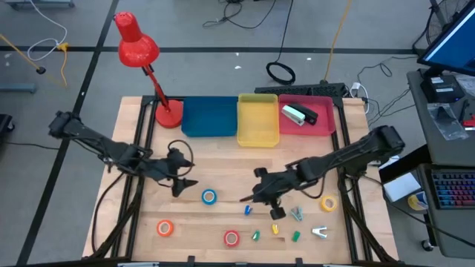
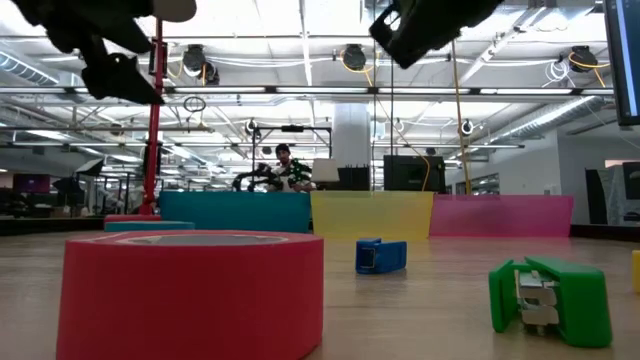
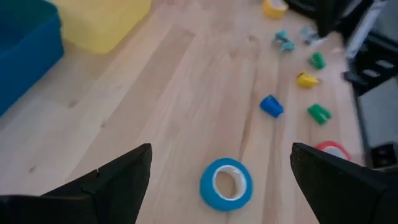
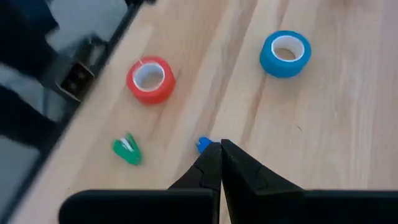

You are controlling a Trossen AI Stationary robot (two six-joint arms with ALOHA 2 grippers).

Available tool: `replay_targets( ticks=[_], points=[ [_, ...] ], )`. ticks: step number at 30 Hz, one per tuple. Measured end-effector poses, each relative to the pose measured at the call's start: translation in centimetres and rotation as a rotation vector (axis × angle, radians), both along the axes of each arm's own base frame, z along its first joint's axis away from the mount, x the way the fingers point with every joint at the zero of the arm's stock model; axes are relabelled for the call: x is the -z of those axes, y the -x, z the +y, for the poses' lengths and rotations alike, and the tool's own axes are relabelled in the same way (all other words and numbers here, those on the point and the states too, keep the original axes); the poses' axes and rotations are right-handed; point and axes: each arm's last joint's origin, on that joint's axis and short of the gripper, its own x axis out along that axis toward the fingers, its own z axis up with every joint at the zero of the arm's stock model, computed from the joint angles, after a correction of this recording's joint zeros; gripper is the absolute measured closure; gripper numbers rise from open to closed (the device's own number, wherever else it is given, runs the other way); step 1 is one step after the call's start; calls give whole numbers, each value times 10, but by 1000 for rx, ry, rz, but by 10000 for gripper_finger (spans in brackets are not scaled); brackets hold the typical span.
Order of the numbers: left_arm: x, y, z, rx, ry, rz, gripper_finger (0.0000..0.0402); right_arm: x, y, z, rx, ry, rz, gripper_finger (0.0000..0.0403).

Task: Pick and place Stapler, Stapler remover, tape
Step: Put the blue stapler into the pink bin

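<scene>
Four tape rolls on worktop [image 1: 223,159]; blue tape [image 3: 226,183] just ahead of my left gripper [image 3: 221,177], spread wide, empty. I judge it light, stiff; pinch across rim. Right gripper [image 4: 220,163] closed, empty.

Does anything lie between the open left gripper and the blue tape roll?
No. In the left wrist view only bare wood separates the left gripper from the blue tape roll; the high view shows the same gap clear.

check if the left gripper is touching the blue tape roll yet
Apart. The left wrist view shows the blue tape roll lying between the open left gripper fingers, clear wood on both sides.
</scene>
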Motion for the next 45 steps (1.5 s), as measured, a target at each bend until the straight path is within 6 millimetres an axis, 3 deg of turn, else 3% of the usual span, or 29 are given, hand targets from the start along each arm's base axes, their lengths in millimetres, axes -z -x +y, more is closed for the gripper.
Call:
replay_targets(
  ticks=[7,15,24,33,36,45],
  points=[
    [18,19,-2,25,21,-36,23,26,-15,5,-154,144,1,403],
    [31,26,-5,16,60,-25,23,49,-27,6,-154,157,25,383],
    [30,25,-6,13,72,-42,23,55,-30,7,-183,173,18,303],
    [29,24,-6,-3,88,-53,23,52,-32,11,-326,175,-67,216],
    [29,24,-6,-3,88,-54,23,52,-33,11,-351,187,-78,202],
    [29,24,-6,-8,95,-53,23,80,-45,15,-382,236,-87,183]
  ],
)
